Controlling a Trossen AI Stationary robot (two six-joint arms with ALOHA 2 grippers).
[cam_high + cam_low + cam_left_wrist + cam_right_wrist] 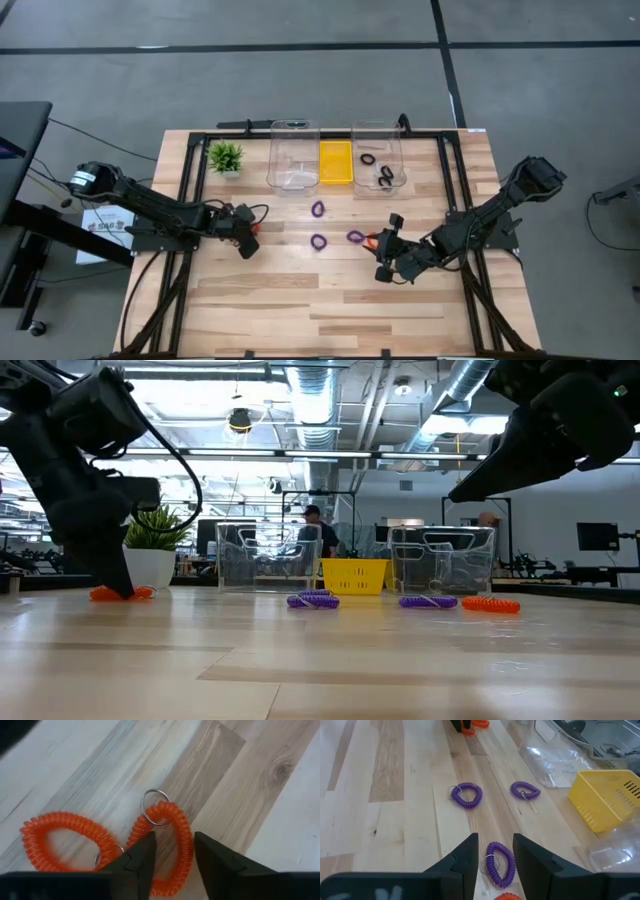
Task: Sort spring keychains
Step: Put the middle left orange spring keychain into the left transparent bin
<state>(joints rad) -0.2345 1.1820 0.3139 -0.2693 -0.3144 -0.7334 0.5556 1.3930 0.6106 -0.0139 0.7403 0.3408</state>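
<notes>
Two red-orange spring keychains (60, 840) lie side by side on the table under my left gripper (172, 855), which is open and down at the table (247, 240). Its fingers stand on either side of one strand of the nearer orange coil (184, 842). My right gripper (495, 852) is open and above the table (383, 248), over a purple keychain (500, 864), with another orange one (370, 240) beside it. Two more purple keychains (466, 795) (525, 790) lie flat on the table's middle. Three black keychains (384, 178) lie in the right clear bin.
At the far edge stand a small green plant (225, 157), an empty clear bin (293, 155), a yellow basket (335, 162) and a second clear bin (378, 150). The near half of the wooden table (330, 310) is bare. People show in the room behind.
</notes>
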